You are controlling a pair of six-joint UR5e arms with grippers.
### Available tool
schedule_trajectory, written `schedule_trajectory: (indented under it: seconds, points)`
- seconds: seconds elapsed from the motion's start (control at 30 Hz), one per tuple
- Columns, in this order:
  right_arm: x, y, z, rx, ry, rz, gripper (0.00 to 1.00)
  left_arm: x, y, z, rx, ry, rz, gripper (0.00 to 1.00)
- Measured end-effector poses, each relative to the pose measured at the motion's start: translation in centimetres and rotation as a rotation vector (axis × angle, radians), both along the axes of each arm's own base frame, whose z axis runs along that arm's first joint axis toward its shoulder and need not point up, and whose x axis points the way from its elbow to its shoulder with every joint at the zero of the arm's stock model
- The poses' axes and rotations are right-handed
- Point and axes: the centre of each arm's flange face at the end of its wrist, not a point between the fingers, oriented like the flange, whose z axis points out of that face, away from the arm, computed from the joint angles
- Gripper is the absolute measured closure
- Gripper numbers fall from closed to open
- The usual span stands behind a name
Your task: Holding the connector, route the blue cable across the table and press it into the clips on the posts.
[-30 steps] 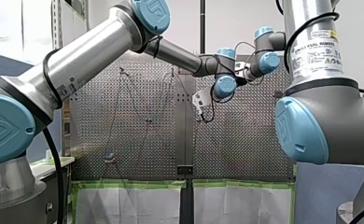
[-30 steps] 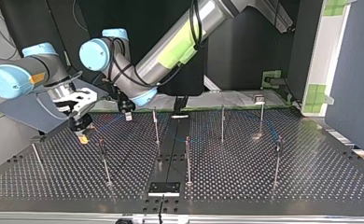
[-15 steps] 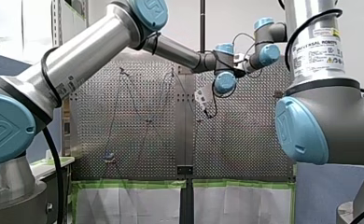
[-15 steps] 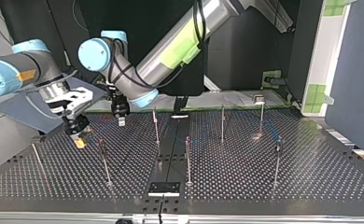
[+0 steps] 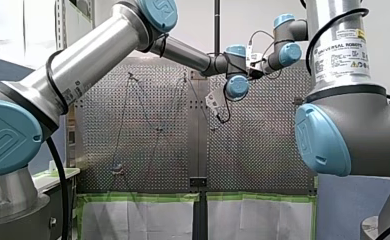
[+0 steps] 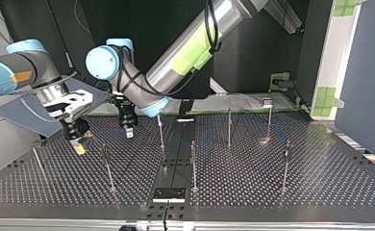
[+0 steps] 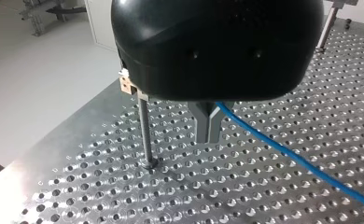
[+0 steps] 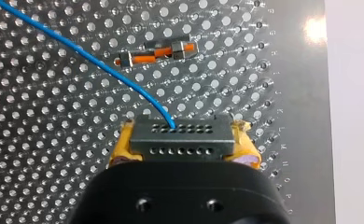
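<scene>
Yellow pads point(image 8: 119, 147) of my right gripper point(image 8: 182, 140) are clamped tight on the connector point(image 8: 180, 133), at the top view's left middle; the blue cable point(image 8: 101, 70) leaves it; metal fingers point(image 7: 208, 126) of my left gripper point(image 7: 209, 135) are closed on that cable, just beside a post point(image 7: 145, 135) on the perforated table point(image 7: 287, 196).

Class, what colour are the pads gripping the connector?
Yellow; the pads show best in the right wrist view.

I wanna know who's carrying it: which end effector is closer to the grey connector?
Right. My right end effector clamps the connector; my left end effector is apart, pinching the blue cable.
</scene>
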Motion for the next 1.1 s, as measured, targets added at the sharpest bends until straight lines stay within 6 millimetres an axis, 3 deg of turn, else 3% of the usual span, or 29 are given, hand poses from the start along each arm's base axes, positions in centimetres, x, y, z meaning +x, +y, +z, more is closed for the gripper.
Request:
schedule_trajectory:
  seconds: [0.7,1.1]
  points:
    - [-0.5,-0.7,0.1,-0.016,-0.006,0.034,1.0,3.1,0.1,3.7,-0.065,-0.135,0.005,1.0]
    - [-1.1,-1.7,-0.7,-0.013,-0.007,0.027,1.0,4.4,0.3,4.2,-0.049,-0.167,-0.031,1.0]
